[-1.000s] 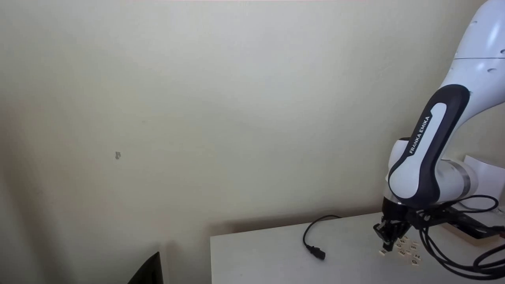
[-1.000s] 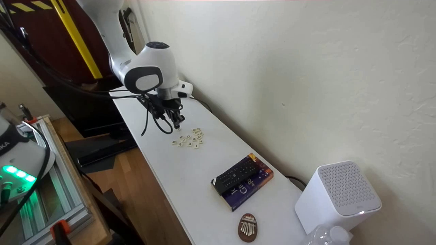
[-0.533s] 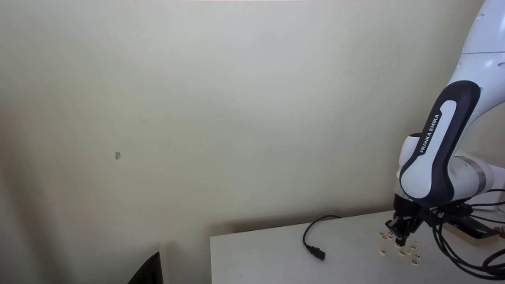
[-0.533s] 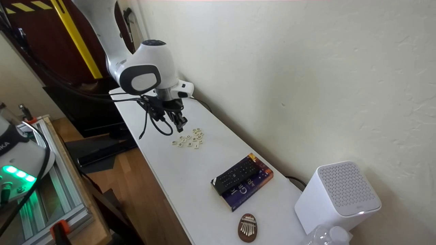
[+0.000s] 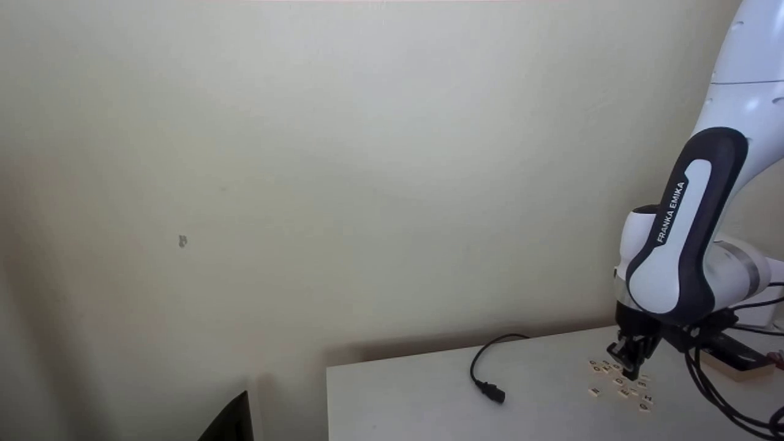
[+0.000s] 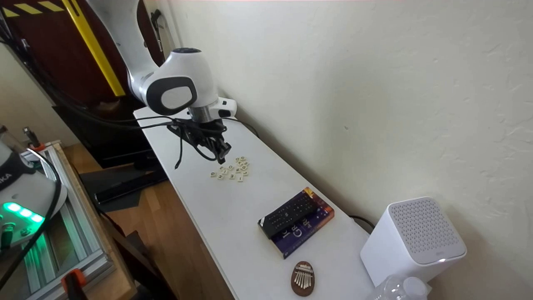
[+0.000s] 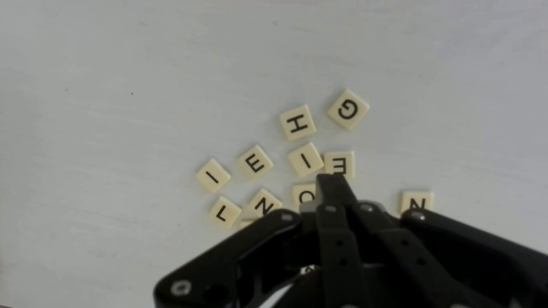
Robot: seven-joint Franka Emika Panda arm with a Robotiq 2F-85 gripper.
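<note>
My black gripper is shut, and nothing shows between its fingertips. In the wrist view it reaches over a loose group of cream letter tiles. Its tip overlaps the lower part of an E tile and the side of an O tile; whether it touches either cannot be told. Close by lie an I tile, an H tile and a G tile. An N tile sits to the right, partly behind the gripper linkage. In both exterior views the gripper hangs low at the tiles.
A black remote rests on a purple book farther along the white table. Beyond are a brown thumb piano, a white box-shaped device and a clear bottle. A black power cable lies near the wall.
The arm and gripper have shifted rightward in the first exterior view, from the lone tile over to the main cluster. That lone tile now shows fully. The tiles look unmoved; the gripper stays shut.
</note>
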